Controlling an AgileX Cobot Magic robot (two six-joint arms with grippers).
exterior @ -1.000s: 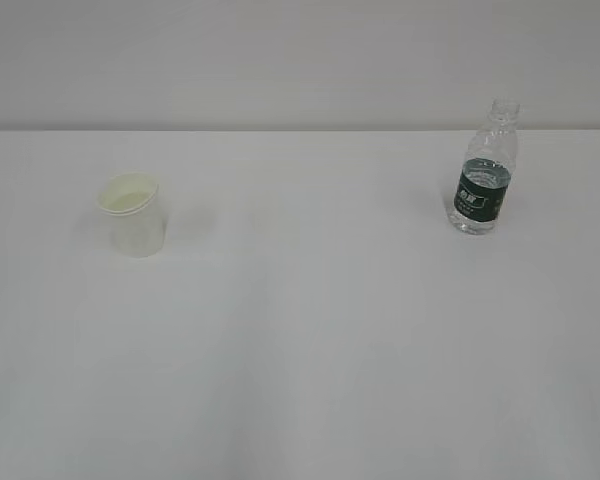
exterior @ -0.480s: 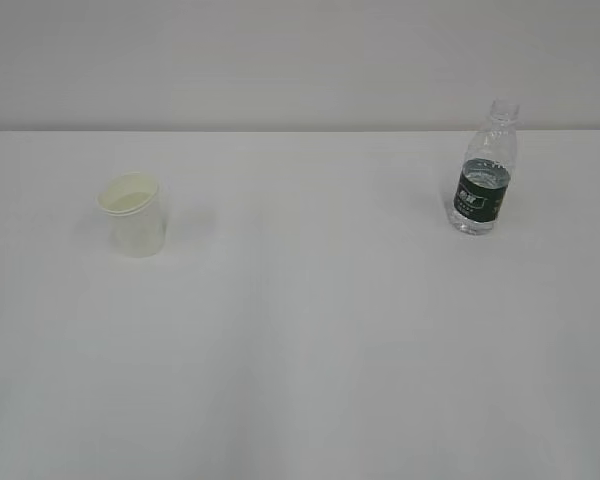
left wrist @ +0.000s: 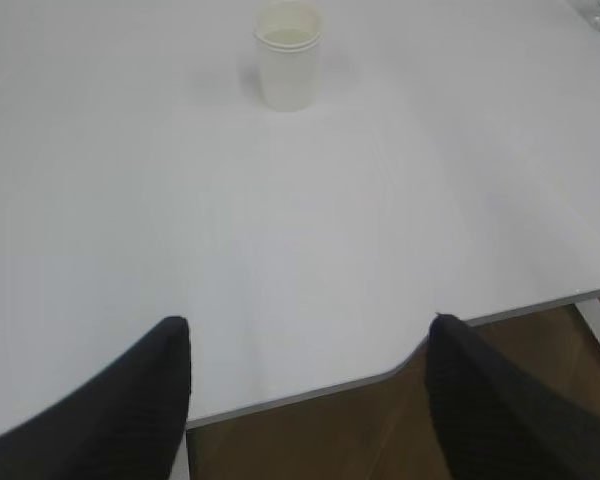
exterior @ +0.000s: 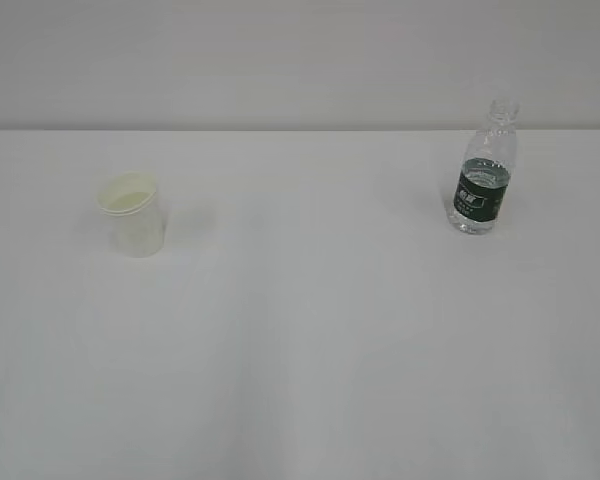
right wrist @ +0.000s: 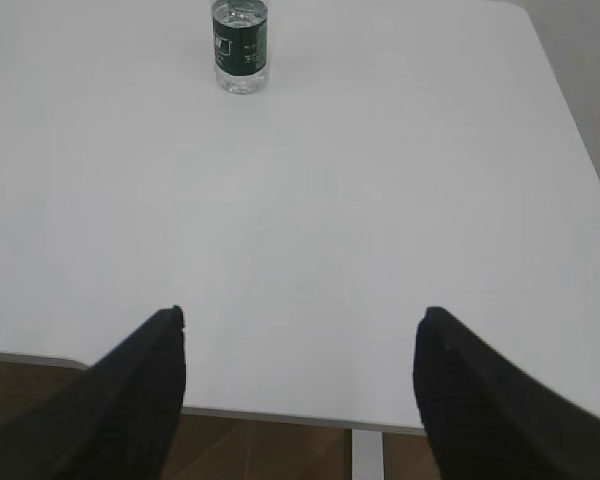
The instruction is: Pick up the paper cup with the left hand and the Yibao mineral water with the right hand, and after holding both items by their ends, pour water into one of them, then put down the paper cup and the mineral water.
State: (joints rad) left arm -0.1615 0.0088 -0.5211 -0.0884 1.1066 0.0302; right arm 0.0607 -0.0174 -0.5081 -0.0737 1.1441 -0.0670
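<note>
The cup (exterior: 131, 214) stands upright at left of the exterior view, unmoved since a second ago; the bottle (exterior: 482, 176), uncapped, stands upright at right, unmoved. Both hands have let go: left hand (left wrist: 305, 395) and right hand (right wrist: 300, 385) hang back at the table (exterior: 310, 330) edge, jaws wide, empty. The task looks finished.

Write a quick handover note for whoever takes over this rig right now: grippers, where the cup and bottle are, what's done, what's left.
Left gripper: open, empty, back at the table's near edge, facing the cup.
Right gripper: open, empty, facing the bottle.
Cup stands upright at table left, bottle upright at right, uncapped as far as the view shows.
Done: nothing grasped yet.
Left: pick up both, pour, set both down.
</note>
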